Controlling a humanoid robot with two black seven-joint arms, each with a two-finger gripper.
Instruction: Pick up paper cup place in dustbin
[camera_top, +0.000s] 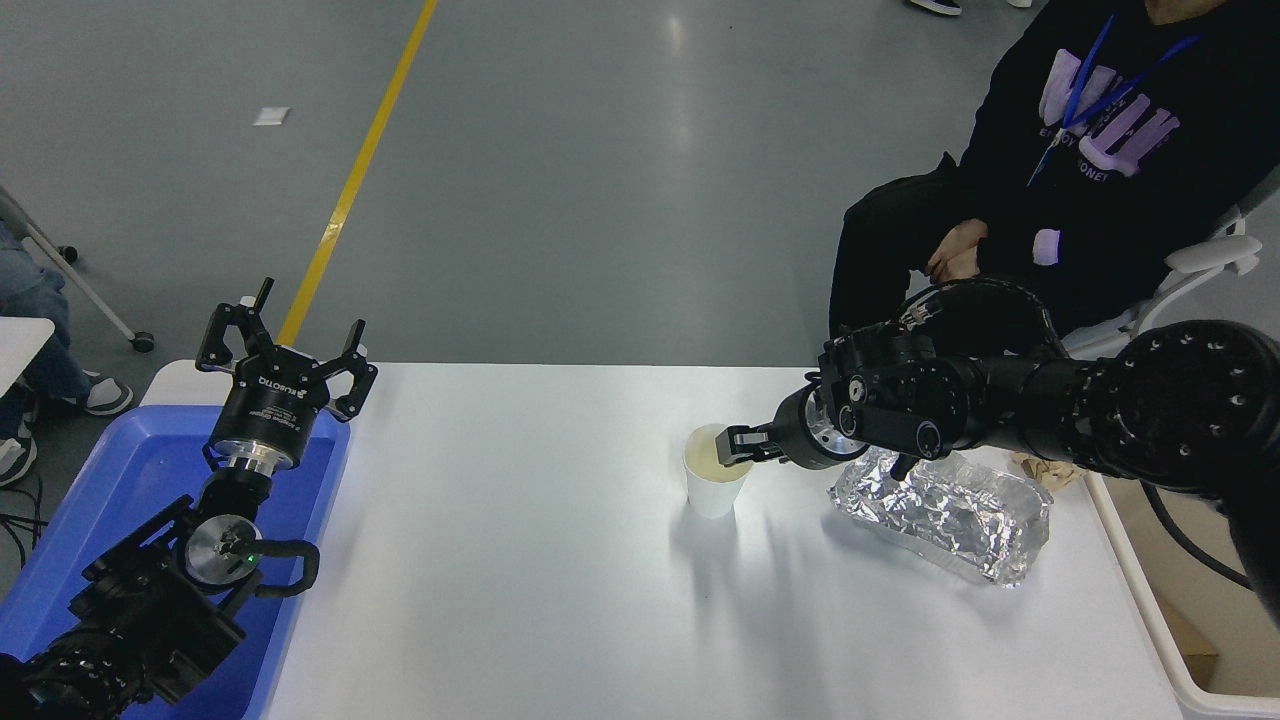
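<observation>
From my station I count one paper cup (715, 483), one crumpled foil tray (945, 513), one brown paper wad (1045, 467), one blue tray (120, 490) and one dustbin (1180, 640). The cup stands upright on the white surface (520, 560), right of its middle and just left of the foil tray. I see nothing in the cup but its pale yellowish wall.

My right pincer (737, 446) comes in from the right, pointing mostly downward, with its tip at the cup's right rim and dipping into the mouth. I cannot tell how far apart its fingers are, or whether they have pinched the rim; they read as one dark block from this angle. The cup's base rests on the surface.

The foil tray holds nothing that I can make out. The paper wad lies behind it, mostly hidden by my right arm. The dustbin sits off the surface's right edge, only its rim and part of its inner wall showing.

My left pincer (285, 345) is parked over the blue tray at lower left, fingers spread wide and holding nothing.

One person (1100, 130) sits at the far right.
</observation>
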